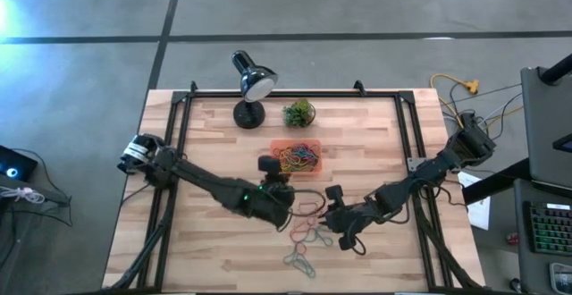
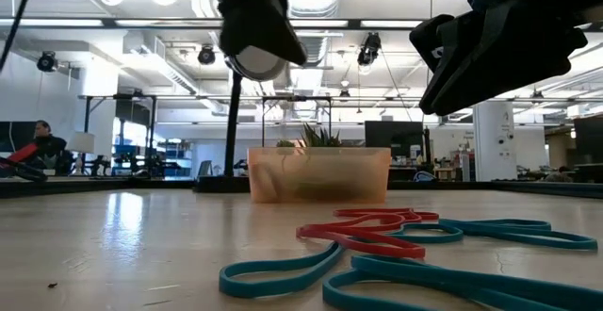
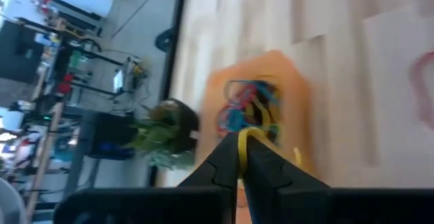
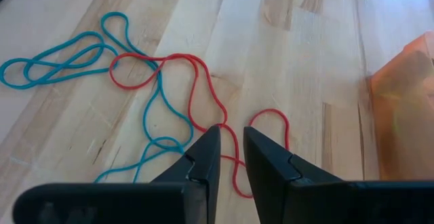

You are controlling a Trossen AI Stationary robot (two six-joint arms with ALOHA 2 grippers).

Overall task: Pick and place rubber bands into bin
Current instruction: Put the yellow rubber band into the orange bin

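left tool: pinched shut on a yellow band, held in the air just short of the bin, on its near side; judged to be carrying the loop across for a drop.
right tool: fingers a narrow gap apart, nothing between them, poised low over the loose rubber bands near the middle of the table; a red loop lies right under the gap, so this looks like the line-up for the next pick.
loose bands: red and teal loops tangled together on bare wood, on the near side of the bin and apart from it; a few more lie nearer the table's front edge; the overlap could lift two at once.
bin: shallow orange tray at the table's centre, far half, already holding a heap of mixed-colour bands (blue, yellow, red among them).
beside the bin: a small green plant ball just beyond it, a black desk lamp to the far left of that.
progress: judged well along, with a handful of bands still out.
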